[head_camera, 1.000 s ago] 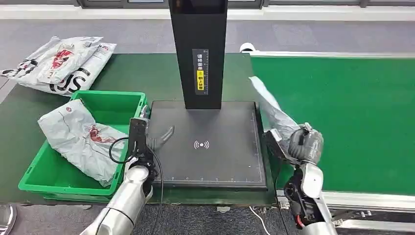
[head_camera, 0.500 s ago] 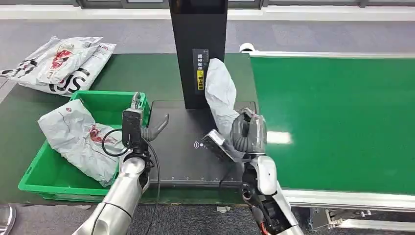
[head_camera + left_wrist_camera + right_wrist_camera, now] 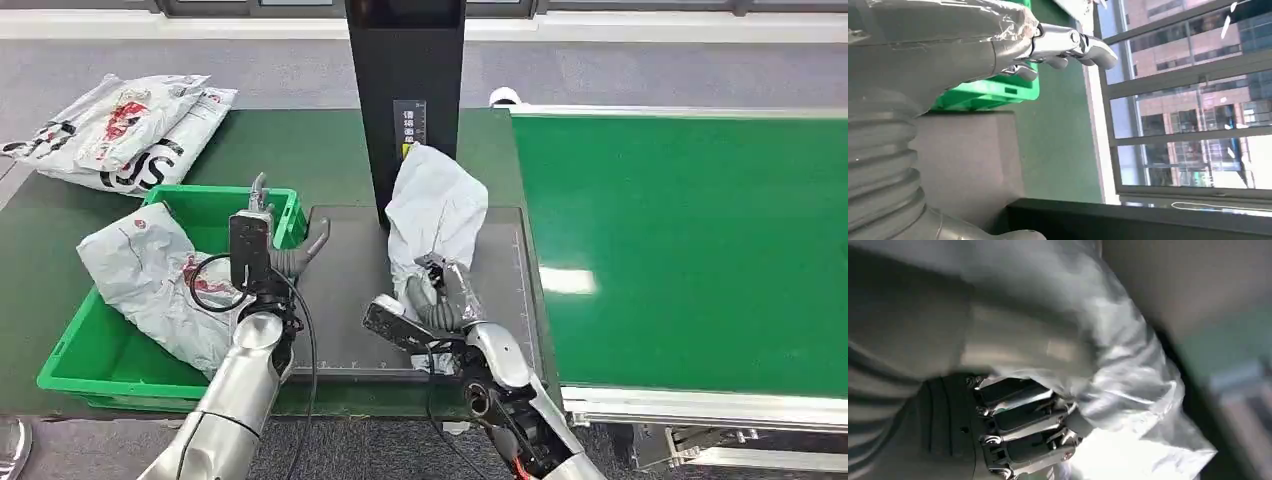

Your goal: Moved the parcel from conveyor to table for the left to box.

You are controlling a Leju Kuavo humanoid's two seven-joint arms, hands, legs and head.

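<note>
Parcel [image 3: 435,215] over the black scanner plate [image 3: 350,300], right hand's [image 3: 440,305] fingers [image 3: 1018,432] clenched on it in wrist view; left hand [image 3: 285,255] released.

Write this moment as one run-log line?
right hand: holds grey parcel over black scan pad | left hand: open beside green bin

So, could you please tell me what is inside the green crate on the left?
One grey parcel with red print lies in the green crate, draped over its left rim. Bare green floor shows beside it; whatever lies beneath the parcel is covered.
</note>
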